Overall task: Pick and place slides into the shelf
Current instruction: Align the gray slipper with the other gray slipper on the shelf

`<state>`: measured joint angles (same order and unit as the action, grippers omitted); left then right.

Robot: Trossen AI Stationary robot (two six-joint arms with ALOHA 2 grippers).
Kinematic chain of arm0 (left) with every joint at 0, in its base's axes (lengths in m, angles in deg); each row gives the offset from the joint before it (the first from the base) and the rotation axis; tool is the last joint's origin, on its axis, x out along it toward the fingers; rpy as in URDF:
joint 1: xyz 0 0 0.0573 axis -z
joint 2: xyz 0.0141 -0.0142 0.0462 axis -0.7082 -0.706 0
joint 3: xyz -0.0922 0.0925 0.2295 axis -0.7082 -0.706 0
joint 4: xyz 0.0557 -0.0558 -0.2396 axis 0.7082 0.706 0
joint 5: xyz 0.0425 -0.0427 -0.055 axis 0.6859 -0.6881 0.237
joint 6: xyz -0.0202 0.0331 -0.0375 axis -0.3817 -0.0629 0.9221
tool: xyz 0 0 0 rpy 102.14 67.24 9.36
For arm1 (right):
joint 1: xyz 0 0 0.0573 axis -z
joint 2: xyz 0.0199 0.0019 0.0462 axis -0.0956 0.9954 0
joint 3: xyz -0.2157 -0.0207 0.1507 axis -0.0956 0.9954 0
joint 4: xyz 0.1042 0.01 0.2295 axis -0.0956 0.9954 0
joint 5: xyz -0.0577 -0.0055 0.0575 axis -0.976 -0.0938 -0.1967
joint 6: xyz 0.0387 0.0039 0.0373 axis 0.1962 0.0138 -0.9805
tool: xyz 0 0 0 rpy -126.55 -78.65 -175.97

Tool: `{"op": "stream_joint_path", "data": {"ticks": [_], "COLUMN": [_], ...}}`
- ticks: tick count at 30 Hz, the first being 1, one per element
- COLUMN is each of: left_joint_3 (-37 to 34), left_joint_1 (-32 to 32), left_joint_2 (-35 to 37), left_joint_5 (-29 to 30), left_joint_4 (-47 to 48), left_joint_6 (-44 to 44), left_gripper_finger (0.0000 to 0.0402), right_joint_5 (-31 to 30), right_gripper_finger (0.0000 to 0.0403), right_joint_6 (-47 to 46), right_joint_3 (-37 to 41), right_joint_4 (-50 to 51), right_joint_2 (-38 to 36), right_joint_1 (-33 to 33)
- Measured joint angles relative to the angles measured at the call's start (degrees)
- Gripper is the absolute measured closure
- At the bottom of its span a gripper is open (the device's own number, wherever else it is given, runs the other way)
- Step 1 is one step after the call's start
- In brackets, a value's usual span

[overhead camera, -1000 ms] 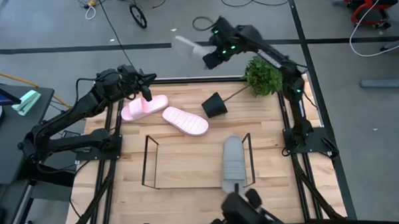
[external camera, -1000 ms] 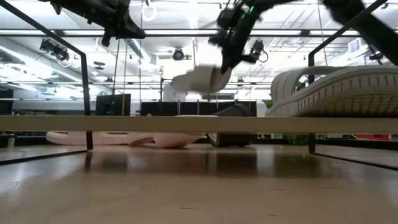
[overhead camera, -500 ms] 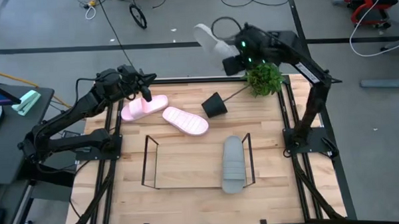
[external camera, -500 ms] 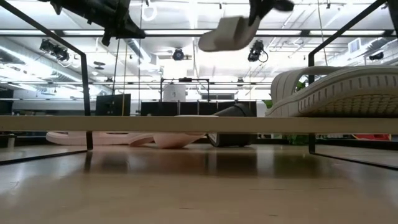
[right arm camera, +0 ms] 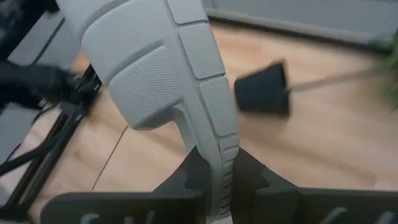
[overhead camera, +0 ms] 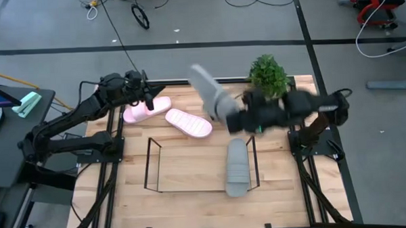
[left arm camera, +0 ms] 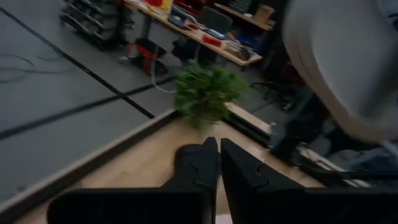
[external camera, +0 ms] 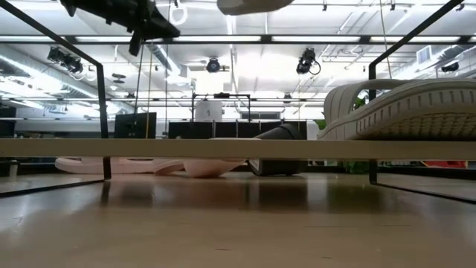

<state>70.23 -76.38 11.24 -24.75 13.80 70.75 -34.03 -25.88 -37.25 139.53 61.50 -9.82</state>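
Observation:
My right gripper [overhead camera: 233, 118] is shut on a grey slide [overhead camera: 212, 93], carried high over the table; its ridged sole [right arm camera: 161, 62] fills the right wrist view. A second grey slide [overhead camera: 237, 167] lies sole-down on the right end of the black wire shelf [overhead camera: 151, 164]. Two pink slides [overhead camera: 146, 110] [overhead camera: 188, 122] lie flat on the table at the far left. My left gripper [overhead camera: 148, 97] is shut with nothing in it, hovering above the left pink slide. My right gripper pinches the grey slide's sole edge [right arm camera: 219, 163] at one end between its two fingers. The fingers slant down from the table's right side. The slide is lifted clear and sticks out past the fingers toward the far left, its ridged underside facing the wrist camera.
A black pot [right arm camera: 264, 90] lies on its side with a green plant [overhead camera: 268, 74] at the far right. Black rails [overhead camera: 113, 164] run along both table sides. Bare wood [overhead camera: 191, 165] shows inside the shelf, left of the grey slide.
My right gripper has swung with the grey slide from beyond the table's far edge, over the floor, to above the table's middle, rising and rolling on the way. The slide stays in its hold and has gone up out of most of the low view.

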Motion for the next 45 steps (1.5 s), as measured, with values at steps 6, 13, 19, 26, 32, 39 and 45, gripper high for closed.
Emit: {"op": "stream_joint_path", "data": {"ticks": [6,13,19,26,32,39,45], "left_joint_3": [0.0,-0.01,0.01,0.0,-0.01,0.0,0.01], "left_joint_1": [7.68,18.39,25.48,28.81,30.72,33.47,35.1], "left_joint_2": [0.0,0.0,0.0,0.01,0.02,0.02,0.02], "left_joint_5": [-0.01,0.09,3.38,4.23,4.23,4.16,3.8], "left_joint_4": [-0.01,-0.04,-0.08,-0.04,0.03,0.17,0.53], "left_joint_6": [3.48,8.49,8.92,8.19,8.53,8.51,8.05], "left_gripper_finger": [0.0388,0.0388,0.0389,0.0387,0.0379,0.0389,0.0383], "right_joint_5": [-8.49,-18.0,-18.42,-19.5,-19.92,-20.07,-19.05], "right_gripper_finger": [0.0368,0.0368,0.0368,0.0368,0.0368,0.0368,0.0368], "right_joint_6": [-24.01,-43.64,-46.64,-49.06,-49.89,-51.13,-51.81], "right_joint_3": [10.87,25.27,28.62,20.42,11.84,2.32,-3.81], "right_joint_4": [-0.71,-19.97,-38.02,-41.54,-40.71,-40.28,-40.24], "right_joint_2": [0.0,0.98,7.36,15.39,19.69,26.14,30.76], "right_joint_1": [-14.65,-23.77,-25.03,-24.99,-24.59,-24.73,-25.09]}}
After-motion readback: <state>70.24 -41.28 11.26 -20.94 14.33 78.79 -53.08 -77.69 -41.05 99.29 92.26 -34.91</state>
